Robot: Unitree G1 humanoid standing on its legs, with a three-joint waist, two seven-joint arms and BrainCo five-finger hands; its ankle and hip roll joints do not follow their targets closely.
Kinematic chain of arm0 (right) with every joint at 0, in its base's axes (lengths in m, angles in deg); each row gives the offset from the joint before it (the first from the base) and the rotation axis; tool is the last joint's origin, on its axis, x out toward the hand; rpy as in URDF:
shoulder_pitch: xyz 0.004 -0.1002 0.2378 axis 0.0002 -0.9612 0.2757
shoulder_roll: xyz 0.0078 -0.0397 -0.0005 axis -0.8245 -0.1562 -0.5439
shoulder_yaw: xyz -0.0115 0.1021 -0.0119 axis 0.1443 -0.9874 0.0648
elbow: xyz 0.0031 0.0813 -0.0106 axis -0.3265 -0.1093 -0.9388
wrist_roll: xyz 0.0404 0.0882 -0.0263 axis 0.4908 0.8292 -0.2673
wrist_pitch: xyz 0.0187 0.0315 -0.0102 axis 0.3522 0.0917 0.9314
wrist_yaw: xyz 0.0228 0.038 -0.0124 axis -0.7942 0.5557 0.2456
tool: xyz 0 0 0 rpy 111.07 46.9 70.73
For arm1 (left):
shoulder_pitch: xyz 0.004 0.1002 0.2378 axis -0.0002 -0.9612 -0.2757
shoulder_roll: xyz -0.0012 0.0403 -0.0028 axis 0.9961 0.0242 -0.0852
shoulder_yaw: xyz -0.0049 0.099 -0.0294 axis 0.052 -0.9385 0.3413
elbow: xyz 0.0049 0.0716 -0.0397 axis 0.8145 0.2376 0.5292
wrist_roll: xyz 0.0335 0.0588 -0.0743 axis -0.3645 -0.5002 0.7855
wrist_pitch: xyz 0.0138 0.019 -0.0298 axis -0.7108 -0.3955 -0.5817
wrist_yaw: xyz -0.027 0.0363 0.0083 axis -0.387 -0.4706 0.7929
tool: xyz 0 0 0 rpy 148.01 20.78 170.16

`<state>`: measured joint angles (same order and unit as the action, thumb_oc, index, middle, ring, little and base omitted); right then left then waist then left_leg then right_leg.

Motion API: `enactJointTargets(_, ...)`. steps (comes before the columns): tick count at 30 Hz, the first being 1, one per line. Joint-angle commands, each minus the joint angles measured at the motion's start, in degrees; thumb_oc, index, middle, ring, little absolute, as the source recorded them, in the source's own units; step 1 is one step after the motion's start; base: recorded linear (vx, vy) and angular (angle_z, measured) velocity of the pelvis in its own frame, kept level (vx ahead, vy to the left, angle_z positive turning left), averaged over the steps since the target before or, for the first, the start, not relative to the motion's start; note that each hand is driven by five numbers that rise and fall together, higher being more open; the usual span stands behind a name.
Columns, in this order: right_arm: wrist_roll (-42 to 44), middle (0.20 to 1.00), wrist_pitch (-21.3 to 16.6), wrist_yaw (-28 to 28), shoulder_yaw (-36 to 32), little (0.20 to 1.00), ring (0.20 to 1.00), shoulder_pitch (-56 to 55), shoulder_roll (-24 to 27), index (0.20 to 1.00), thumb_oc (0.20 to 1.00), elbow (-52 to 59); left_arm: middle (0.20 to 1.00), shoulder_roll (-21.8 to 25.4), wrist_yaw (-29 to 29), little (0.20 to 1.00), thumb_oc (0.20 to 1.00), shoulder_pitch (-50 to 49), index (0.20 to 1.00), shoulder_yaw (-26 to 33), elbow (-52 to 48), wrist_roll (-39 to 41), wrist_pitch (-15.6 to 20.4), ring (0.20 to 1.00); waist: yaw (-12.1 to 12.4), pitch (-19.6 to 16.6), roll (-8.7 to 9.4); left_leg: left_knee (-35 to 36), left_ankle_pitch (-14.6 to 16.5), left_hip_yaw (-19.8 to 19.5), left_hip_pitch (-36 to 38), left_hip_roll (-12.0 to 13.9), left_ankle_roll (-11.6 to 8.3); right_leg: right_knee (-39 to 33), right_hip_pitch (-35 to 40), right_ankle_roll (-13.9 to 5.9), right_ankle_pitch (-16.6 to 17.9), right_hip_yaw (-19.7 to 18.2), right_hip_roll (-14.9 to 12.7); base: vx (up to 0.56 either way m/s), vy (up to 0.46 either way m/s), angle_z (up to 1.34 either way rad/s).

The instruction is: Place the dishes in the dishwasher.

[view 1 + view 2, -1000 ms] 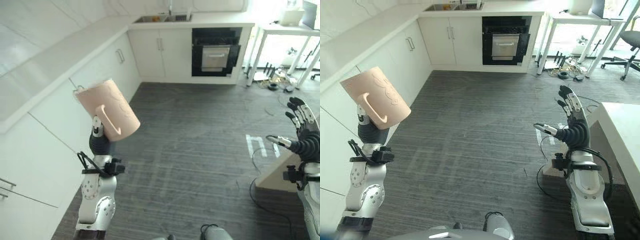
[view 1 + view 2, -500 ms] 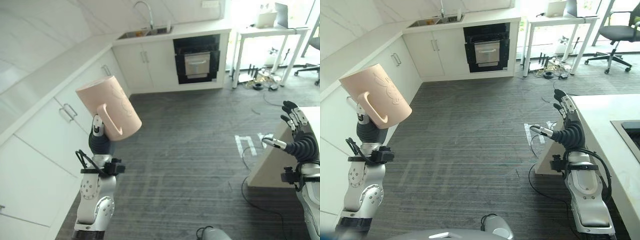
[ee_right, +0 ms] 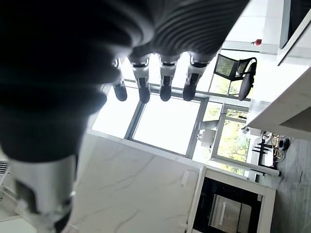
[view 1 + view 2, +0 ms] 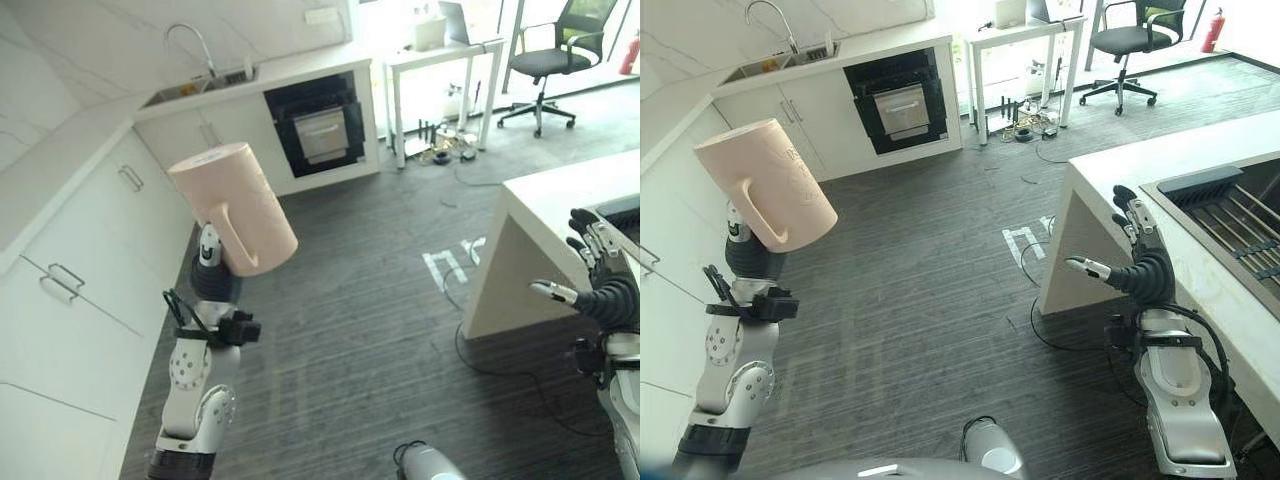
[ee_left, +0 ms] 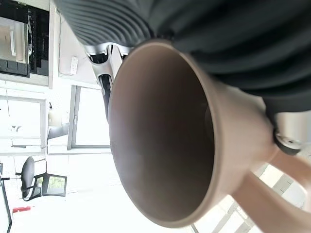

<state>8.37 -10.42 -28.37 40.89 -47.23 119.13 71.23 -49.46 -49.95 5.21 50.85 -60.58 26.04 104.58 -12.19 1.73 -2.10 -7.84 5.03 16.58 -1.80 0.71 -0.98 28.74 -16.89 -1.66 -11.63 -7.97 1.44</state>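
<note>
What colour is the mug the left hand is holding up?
The mug is pale peach-pink outside, seen best in the right eye view.

Grey wood-grain floor [image 4: 930,260]. White cabinets [image 4: 80,300] along the wall, sink with tap [image 4: 770,40] in the far counter, black oven [image 4: 902,105] built in beside it. White desk [image 4: 1015,45] and black office chair [image 4: 1125,45] near the windows. White tape mark [image 4: 445,265] on floor by the island

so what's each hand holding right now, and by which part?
Left hand holds the pink mug by its handle side, raised. Right hand is open, holding nothing.
</note>
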Motion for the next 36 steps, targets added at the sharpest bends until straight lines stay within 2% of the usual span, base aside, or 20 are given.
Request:
enactJointTargets(1,3.0,1.000,-2.6,-0.4,-2.6,1.000,1.000,2.7,-1.2,1.000,1.000,3.4,0.200,3.0,-0.2,0.200,0.200,1.8,0.200,2.1,-2.1,-1.5,1.4,0.200,0.5,0.9,2.40,-9.3,10.1,-6.3,-2.9,-1.4,3.40,-11.5,6.1,-5.61,6.1,2.1,-0.2,0.00,0.000,0.00)
enactJointTargets(4,3.4,1.000,-2.3,-0.7,-2.1,1.000,1.000,2.7,-1.4,1.000,1.000,3.7,0.200,3.3,-0.2,0.200,0.200,1.2,0.200,2.2,-2.4,-1.3,1.5,0.200,1.0,1.0,2.26,-9.3,9.8,-7.2,-3.2,-1.4,3.44,-11.5,6.8,-5.39,5.9,2.5,-0.1,0.00,-0.009,-0.02)
enactJointTargets(7,3.4,1.000,-3.2,-1.7,-0.8,1.000,1.000,3.2,-1.6,1.000,1.000,3.3,0.200,4.2,0.8,0.200,0.200,0.7,0.200,3.0,-3.0,-0.6,2.5,0.200,2.4,1.4,2.56,-9.3,9.2,-7.2,-3.3,-0.7,3.14,-11.5,7.5,-4.69,5.5,7.1,-0.9,0.00,-0.116,-0.11)
enactJointTargets(10,2.8,1.000,-3.6,-0.4,-0.6,1.000,1.000,3.6,-1.3,1.000,1.000,2.4,0.200,3.9,1.3,0.200,0.200,1.4,0.200,3.0,-3.0,0.4,2.8,0.200,2.7,1.4,2.86,-9.3,9.3,-7.7,-3.3,-0.9,3.13,-11.5,7.8,-3.77,4.2,6.5,0.0,0.03,-0.150,-0.14)
enactJointTargets(15,1.3,1.000,-3.0,1.4,0.0,1.000,1.000,6.3,0.0,1.000,1.000,2.6,0.200,3.3,1.5,0.200,0.200,1.8,0.200,1.6,-3.4,1.5,2.1,0.200,3.8,1.6,2.96,-9.3,8.5,-7.1,-2.3,0.1,1.97,-11.5,8.9,-2.63,2.9,8.7,0.6,0.09,-0.185,0.23)
enactJointTargets(17,1.1,1.000,-2.7,2.0,0.5,1.000,1.000,7.3,1.1,1.000,1.000,2.4,0.200,2.9,2.1,0.200,0.200,2.4,0.200,1.0,-3.0,2.9,2.3,0.200,4.0,2.7,3.64,-9.3,5.8,-4.0,0.3,-0.5,1.01,-11.5,9.6,-1.32,2.1,8.9,0.4,0.17,-0.272,0.42)
enactJointTargets(18,-0.1,1.000,-2.5,2.7,0.7,1.000,1.000,7.6,1.5,1.000,1.000,2.0,0.200,2.1,2.5,0.200,0.200,2.7,0.200,0.4,-2.9,2.7,2.1,0.200,4.8,4.2,5.21,-10.6,-1.4,-2.8,0.7,-1.5,-0.83,-11.5,11.0,-0.29,2.2,9.0,-0.9,0.17,-0.251,0.38)
enactJointTargets(19,-0.2,1.000,-2.4,2.7,0.4,1.000,1.000,7.5,1.7,1.000,1.000,1.9,0.200,1.8,2.7,0.200,0.200,2.9,0.200,0.3,-3.0,2.6,1.7,0.200,5.1,5.1,5.74,-12.8,-3.3,-2.5,-0.6,-1.4,-1.59,-11.5,11.7,0.03,2.4,9.5,-1.3,0.15,-0.221,0.37)
enactJointTargets(20,0.1,1.000,-2.7,2.7,-0.3,1.000,1.000,7.2,1.7,1.000,1.000,1.3,0.200,1.4,3.2,0.200,0.200,2.8,0.200,0.5,-3.2,2.5,0.8,0.200,5.2,6.1,6.11,-14.4,-4.6,-1.2,-3.1,-0.1,-2.15,-11.5,12.5,0.06,2.4,10.6,-1.8,0.15,-0.111,0.36)
enactJointTargets(21,0.8,1.000,-3.1,1.8,-1.1,1.000,1.000,7.0,1.6,1.000,1.000,0.7,0.200,1.2,3.6,0.200,0.200,2.4,0.200,0.9,-3.0,2.4,0.4,0.200,5.2,6.7,6.03,-9.9,-5.2,1.1,-3.7,1.4,-1.89,-11.5,13.2,-0.28,2.0,11.6,-2.0,0.27,-0.012,0.44)
enactJointTargets(22,0.9,1.000,-3.4,1.2,-1.3,1.000,1.000,6.8,1.3,1.000,1.000,0.2,0.200,1.4,3.8,0.200,0.200,1.7,0.200,1.2,-2.6,2.6,0.8,0.200,5.2,7.0,5.15,-9.3,-3.0,1.1,-5.3,3.6,-2.33,-11.5,14.3,-0.78,0.6,12.1,-1.5,0.20,0.035,0.51)
enactJointTargets(23,0.9,1.000,-3.6,1.0,-1.3,1.000,1.000,6.8,1.2,1.000,1.000,0.0,0.200,1.4,3.8,0.200,0.200,1.4,0.200,1.4,-2.5,2.6,1.1,0.200,5.0,7.3,4.76,-9.3,-3.3,1.8,-6.2,4.6,-1.91,-11.5,14.0,-0.61,1.1,12.7,-1.2,0.21,0.084,0.46)
enactJointTargets(24,0.6,1.000,-3.5,0.6,-1.1,1.000,1.000,6.5,1.0,1.000,1.000,0.2,0.200,1.6,3.7,0.200,0.200,0.5,0.200,1.8,-2.4,3.2,1.6,0.200,4.8,7.4,3.53,-9.3,-2.0,1.0,-9.0,7.1,-2.51,-11.5,14.6,-0.90,0.3,13.3,-0.3,0.22,0.109,0.33)
enactJointTargets(27,2.3,1.000,-2.6,-1.0,-2.0,1.000,1.000,5.8,3.1,1.000,1.000,0.6,0.200,1.8,5.4,0.200,0.200,-3.2,0.200,3.2,-0.6,5.4,4.6,0.200,5.1,6.3,1.21,-9.3,-6.9,-4.7,-17.7,13.7,-6.45,-11.5,16.1,-0.10,-1.5,13.0,1.6,0.52,0.235,-0.15)
enactJointTargets(30,3.5,1.000,-3.2,-2.2,-2.1,1.000,1.000,6.1,4.0,1.000,1.000,0.1,0.200,1.8,5.2,0.200,0.200,-4.0,0.200,3.7,0.1,5.9,6.2,0.200,5.1,6.4,0.70,-9.3,-5.9,-4.1,-15.6,13.1,-6.38,-11.5,18.6,-0.23,-3.1,12.3,0.9,0.49,0.296,-0.51)
enactJointTargets(32,5.3,1.000,-3.2,-3.2,-1.2,1.000,1.000,5.6,3.5,1.000,1.000,1.5,0.200,2.5,3.2,0.200,0.200,-2.5,0.200,3.3,-0.7,4.7,5.8,0.200,5.8,4.4,0.36,-9.3,-2.8,-5.2,-14.2,9.9,-4.09,-11.5,22.6,-1.72,-3.6,10.9,0.3,0.65,0.452,-0.45)
enactJointTargets(33,4.7,1.000,-2.9,-2.2,-0.5,1.000,1.000,6.1,3.1,1.000,1.000,1.6,0.200,2.8,3.1,0.200,0.200,-1.6,0.200,3.0,-1.0,4.3,5.0,0.200,6.0,3.8,0.67,-9.3,-2.0,-5.1,-14.0,8.9,-3.24,-11.5,23.2,-2.51,-1.8,11.2,-0.3,0.59,0.418,-0.18)
enactJointTargets(34,4.4,1.000,-2.6,-1.2,0.1,1.000,1.000,6.8,2.7,1.000,1.000,1.5,0.200,3.2,3.0,0.200,0.200,-0.7,0.200,2.8,-1.1,4.3,4.2,0.200,6.1,3.3,1.01,-9.3,-1.0,-5.2,-13.4,7.8,-2.28,-11.5,24.0,-3.84,1.8,11.7,-1.1,0.28,0.193,-0.29)
enactJointTargets(35,4.4,1.000,-2.6,-1.2,0.1,1.000,1.000,6.8,2.7,1.000,1.000,1.5,0.200,3.2,3.0,0.200,0.200,-0.7,0.200,2.8,-1.1,4.3,4.2,0.200,6.1,3.3,1.01,-9.3,-1.0,-5.2,-13.4,7.8,-2.28,-11.5,24.0,-3.84,1.8,11.7,-1.1,0.36,0.241,-0.35)
enactJointTargets(36,3.4,1.000,-2.1,-0.2,0.7,1.000,1.000,7.8,1.6,1.000,1.000,1.2,0.200,3.6,3.4,0.200,0.200,0.9,0.200,2.2,-0.8,4.1,3.1,0.200,6.0,2.9,1.22,-9.3,-0.3,-5.6,-12.7,6.6,-0.91,-9.3,24.3,-6.17,8.6,12.5,-0.9,0.31,0.222,-0.06)
